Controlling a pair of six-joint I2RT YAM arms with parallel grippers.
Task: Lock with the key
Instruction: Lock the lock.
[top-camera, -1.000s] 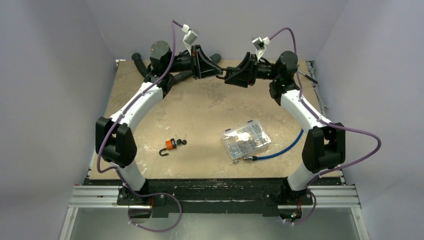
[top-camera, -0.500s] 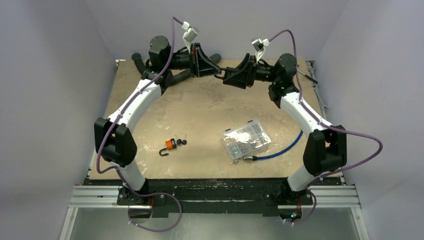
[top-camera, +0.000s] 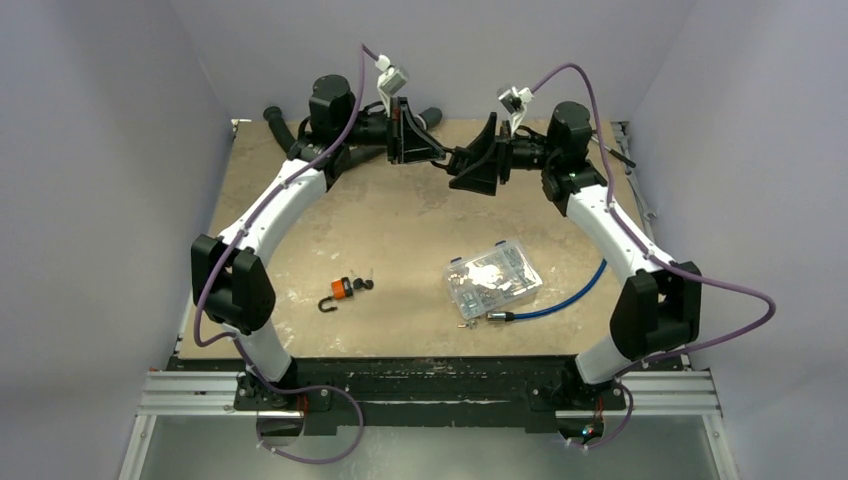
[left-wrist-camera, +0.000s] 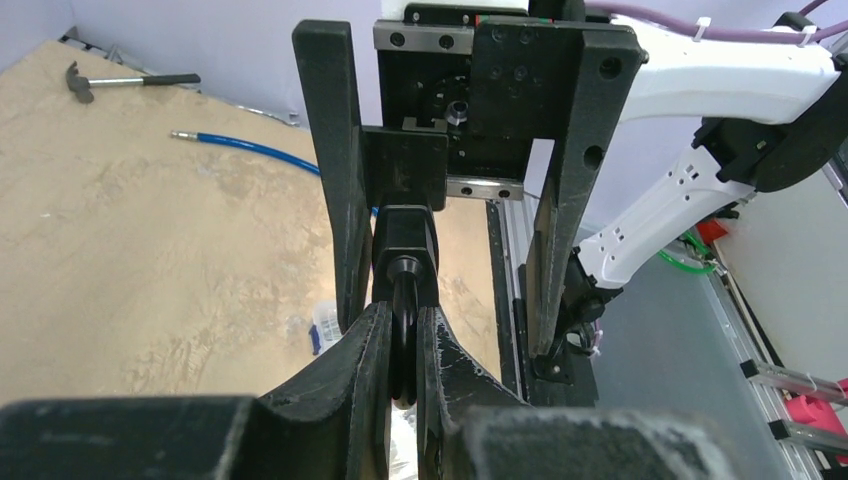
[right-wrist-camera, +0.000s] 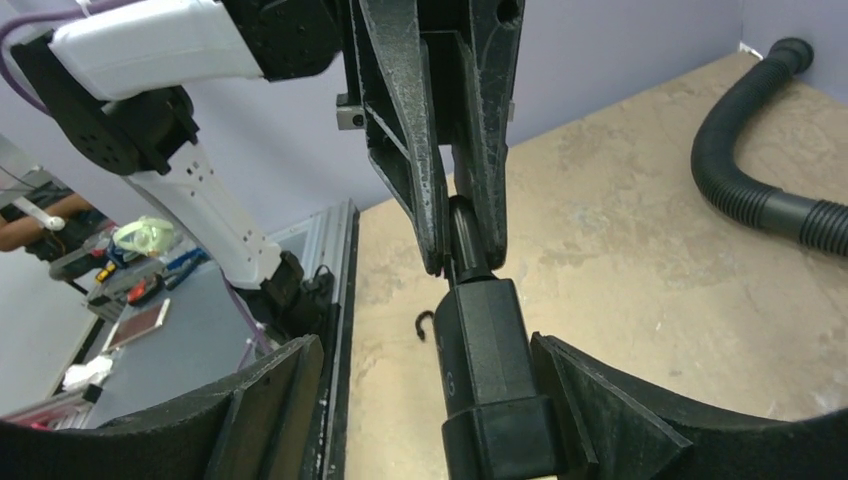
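Note:
Both arms are raised and meet above the far middle of the table. My left gripper (top-camera: 441, 151) (left-wrist-camera: 403, 318) is shut on the black shackle (left-wrist-camera: 404, 335), which sits in the end of a black lock body (left-wrist-camera: 404, 240) (right-wrist-camera: 485, 365). My right gripper (top-camera: 468, 166) (right-wrist-camera: 425, 350) is open wide around the lock body. The lock stands close against one of the right gripper's fingers (right-wrist-camera: 590, 400), with a clear gap to the other finger. In the right wrist view the left gripper (right-wrist-camera: 462, 255) pinches the shackle (right-wrist-camera: 466, 235).
An orange padlock (top-camera: 343, 289) with keys lies at front left of the table (top-camera: 400, 215). A clear parts box (top-camera: 492, 279) and a blue cable (top-camera: 560, 300) lie at front right. A black hose (top-camera: 285, 130) (right-wrist-camera: 760, 190) and a hammer (left-wrist-camera: 110, 78) lie near the far edge.
My right gripper's jaws have spread wide apart around the lock body. Both wrists have moved slightly down. The left gripper stays shut on the shackle.

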